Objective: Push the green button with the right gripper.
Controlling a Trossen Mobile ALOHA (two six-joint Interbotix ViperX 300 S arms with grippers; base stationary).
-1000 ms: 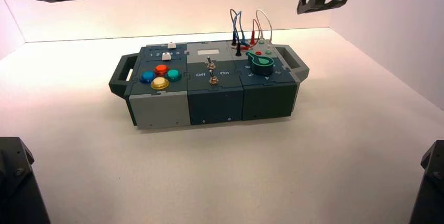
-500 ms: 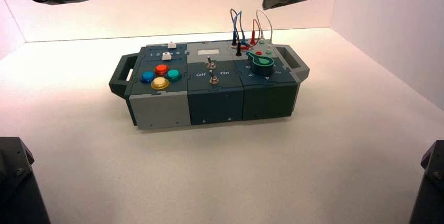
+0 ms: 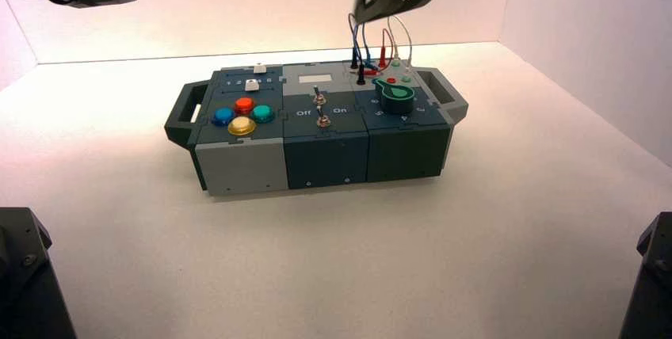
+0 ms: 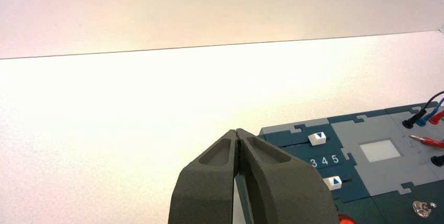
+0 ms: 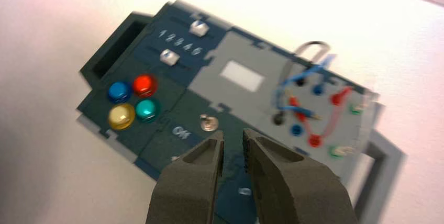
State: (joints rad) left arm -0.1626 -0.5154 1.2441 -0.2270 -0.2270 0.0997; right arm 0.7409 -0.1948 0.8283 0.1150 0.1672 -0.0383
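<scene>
Pale walls [image 3: 261, 14] close off the far side and the right of a bright counter [image 3: 333, 260], and on it sits the box [image 3: 242, 169]. The green button [image 3: 263, 114], a small glossy dome, is on the near left part of the box's top, at the right of a tight cluster with the red button [image 3: 244, 105], blue button [image 3: 223, 116] and yellow button [image 3: 242, 126]. The right hand [image 5: 233, 131] is raised above the far right of the box, its fingers parted by a narrow gap with nothing between them; it is well apart from the button. The left hand [image 4: 236, 130] is parked high at the far left, closed and empty. The main risk seems to lie in the path: dropping too early, the right hand could snag the looped wires [image 3: 365, 34], or brush the two metal toggle switches [image 3: 319, 100] between it and the cluster. Landing slightly off could press the red or yellow neighbour along with the green dome, since they sit so close. The parted fingers add to that: the dome might fall under the gap, or one tip might skid off its rounded side. Too hard a push at an angle could also shift the box on the counter.
</scene>
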